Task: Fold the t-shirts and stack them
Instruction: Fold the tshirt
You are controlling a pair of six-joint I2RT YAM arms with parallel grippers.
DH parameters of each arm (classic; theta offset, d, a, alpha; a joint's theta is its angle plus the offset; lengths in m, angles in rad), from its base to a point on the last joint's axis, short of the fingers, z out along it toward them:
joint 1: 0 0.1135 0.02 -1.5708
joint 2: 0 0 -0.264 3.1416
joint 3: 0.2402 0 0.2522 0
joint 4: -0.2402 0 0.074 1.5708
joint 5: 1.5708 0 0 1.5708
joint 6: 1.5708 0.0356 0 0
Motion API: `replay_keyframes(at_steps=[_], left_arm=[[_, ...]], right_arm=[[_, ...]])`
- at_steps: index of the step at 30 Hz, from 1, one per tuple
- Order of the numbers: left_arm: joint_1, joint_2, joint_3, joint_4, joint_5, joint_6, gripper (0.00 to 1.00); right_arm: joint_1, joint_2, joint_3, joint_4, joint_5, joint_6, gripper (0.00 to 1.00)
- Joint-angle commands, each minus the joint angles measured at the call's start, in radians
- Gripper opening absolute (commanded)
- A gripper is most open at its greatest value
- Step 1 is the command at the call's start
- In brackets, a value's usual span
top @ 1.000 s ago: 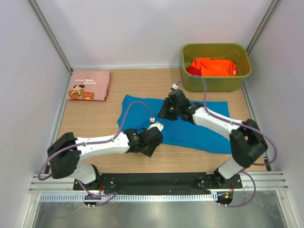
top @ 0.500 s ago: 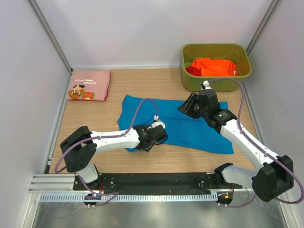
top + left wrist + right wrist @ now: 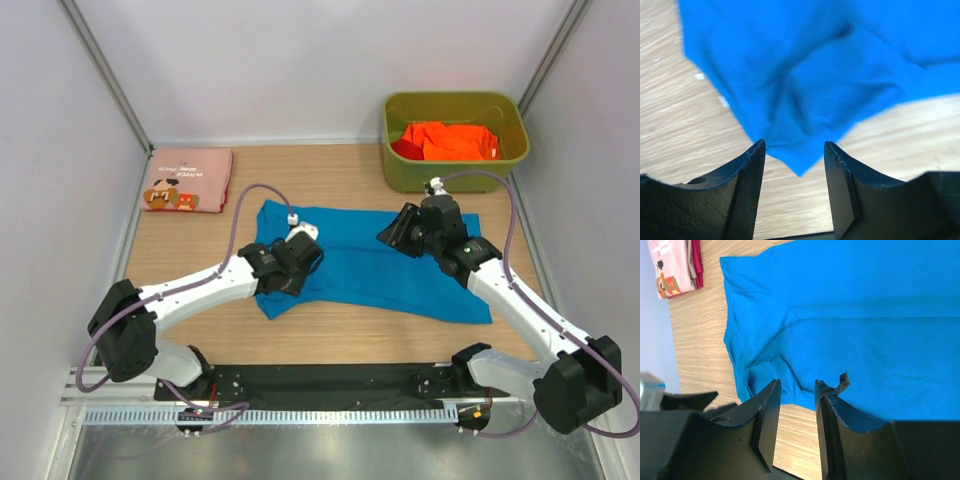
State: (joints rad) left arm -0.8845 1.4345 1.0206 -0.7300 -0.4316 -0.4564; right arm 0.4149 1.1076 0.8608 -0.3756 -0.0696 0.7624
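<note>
Three pale walls (image 3: 300, 70), wooden table (image 3: 180, 250) (blue t-shirt (image 3: 380, 270) spread), olive bin (image 3: 450, 178)

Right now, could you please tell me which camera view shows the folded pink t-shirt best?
The top external view: the pink t-shirt lies whole and folded, its cartoon print visible. The right wrist view catches only part of it in the upper left corner; the left wrist view shows none of it.

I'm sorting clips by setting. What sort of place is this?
Likely a robotics lab test cell: white panels on metal posts enclose a wooden table, the left arm and right arm are bolted to its near rail, and an olive bin holds an orange shirt.
</note>
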Motion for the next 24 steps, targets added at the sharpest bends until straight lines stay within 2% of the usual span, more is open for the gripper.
replay_keyframes(at_steps=[1, 6, 11, 16, 24], left_arm=[[-0.094, -0.029, -0.014, 0.043, 0.071, 0.001, 0.52], [-0.1, 0.023, -0.042, 0.018, -0.033, -0.045, 0.53], [-0.024, 0.064, -0.039, 0.052, 0.005, -0.03, 0.53], [-0.021, 0.127, -0.008, 0.086, 0.04, -0.024, 0.53], [-0.021, 0.196, -0.001, 0.018, -0.058, -0.065, 0.48]], right_arm=[[-0.004, -0.028, -0.003, 0.021, -0.012, -0.006, 0.4], [-0.005, -0.028, -0.005, 0.023, -0.022, -0.008, 0.4], [-0.005, -0.049, -0.009, 0.018, -0.021, -0.011, 0.4], [-0.007, -0.063, -0.009, 0.012, -0.013, -0.018, 0.4], [-0.008, -0.094, -0.011, -0.026, 0.011, -0.031, 0.4]])
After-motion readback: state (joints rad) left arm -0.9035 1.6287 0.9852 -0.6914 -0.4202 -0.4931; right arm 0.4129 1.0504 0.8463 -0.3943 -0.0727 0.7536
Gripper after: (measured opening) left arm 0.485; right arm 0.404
